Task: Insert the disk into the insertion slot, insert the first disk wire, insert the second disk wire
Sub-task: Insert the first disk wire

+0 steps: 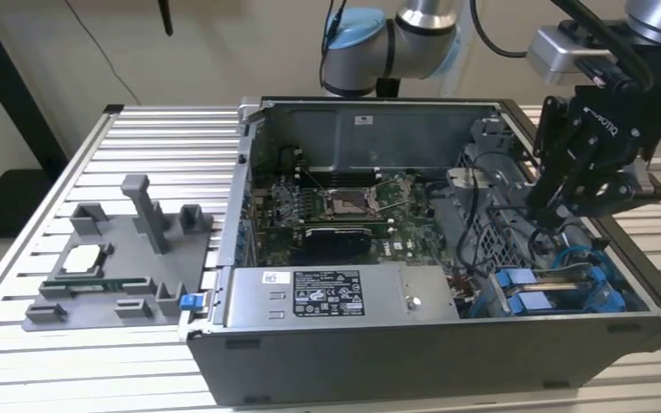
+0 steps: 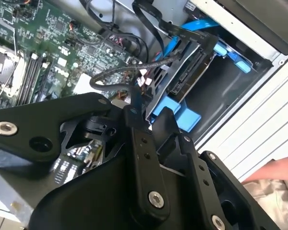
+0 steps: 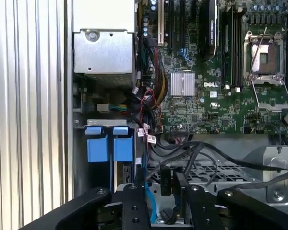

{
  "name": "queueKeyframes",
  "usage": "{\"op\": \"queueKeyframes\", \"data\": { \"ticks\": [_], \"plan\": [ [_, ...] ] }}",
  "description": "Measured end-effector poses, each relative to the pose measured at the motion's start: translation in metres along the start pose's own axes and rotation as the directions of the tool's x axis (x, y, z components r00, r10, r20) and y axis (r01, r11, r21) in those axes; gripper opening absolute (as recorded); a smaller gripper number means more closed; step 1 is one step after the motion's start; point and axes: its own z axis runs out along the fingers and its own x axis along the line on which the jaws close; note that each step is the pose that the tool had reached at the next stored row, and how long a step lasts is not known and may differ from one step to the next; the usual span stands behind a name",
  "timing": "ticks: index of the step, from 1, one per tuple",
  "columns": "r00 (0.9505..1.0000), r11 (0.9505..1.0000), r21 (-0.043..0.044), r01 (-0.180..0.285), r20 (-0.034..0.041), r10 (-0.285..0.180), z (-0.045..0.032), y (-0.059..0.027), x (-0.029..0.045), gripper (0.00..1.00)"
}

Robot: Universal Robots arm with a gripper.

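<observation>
The disk (image 2: 186, 72) lies in its bright blue carrier (image 2: 175, 111) inside the insertion slot (image 1: 554, 297), the grey drive cage at the case's front corner on the exterior view's right. Its blue tabs (image 3: 109, 143) also show in the first wrist view. My gripper (image 1: 543, 215) hangs just over the cage, behind the disk. In both wrist views the black fingers (image 2: 134, 120) stand open around the end of a black disk wire (image 2: 113, 75) that loops up from the board. The wire's connector (image 3: 166, 179) sits between the fingers (image 3: 135, 203). Another flat black wire (image 2: 156, 28) and a blue cable (image 2: 199, 24) run to the cage.
The open case rests on a slatted metal table (image 1: 78, 361). Inside are the motherboard (image 1: 342, 206) and a grey labelled power-supply box (image 1: 330, 297). A grey fixture with small parts (image 1: 124, 258) stands at the exterior view's left. What looks like a hand (image 2: 273, 170) rests beside the case.
</observation>
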Motion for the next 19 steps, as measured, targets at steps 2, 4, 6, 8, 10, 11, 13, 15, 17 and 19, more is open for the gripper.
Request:
{"op": "queueKeyframes", "data": {
  "ticks": [2,4,6,8,10,11,13,15,17,19],
  "plan": [
    [0.9999,1.0,-0.0002,0.001,0.0151,-0.001,0.0004,0.0,0.0,1.0],
    [0.9997,1.0,-0.0004,0.001,0.0246,-0.001,0.0005,0.0,0.0,1.0],
    [0.9996,1.0,-0.0005,0.001,0.0265,-0.001,0.0005,0.0,-0.0001,1.0],
    [0.9996,1.0,-0.0005,0.002,0.0267,-0.002,0.0006,0.0,0.0,1.0],
    [0.9996,1.0,-0.0006,0.002,0.0272,-0.002,0.0005,0.0,0.0,1.0],
    [0.9996,1.0,-0.0006,0.002,0.0276,-0.002,0.0006,0.0,0.0,1.0],
    [0.9996,1.0,-0.0006,0.002,0.0281,-0.002,0.0006,0.0,0.0,1.0],
    [0.9996,1.0,-0.0006,0.002,0.0283,-0.002,0.0005,0.0,0.0,1.0],
    [0.9996,1.0,-0.0006,0.002,0.0284,-0.002,0.0005,0.0,0.0,0.0],
    [0.9996,1.0,0.0001,0.002,0.0284,-0.002,0.0006,0.0,0.0,0.0]
  ]
}}
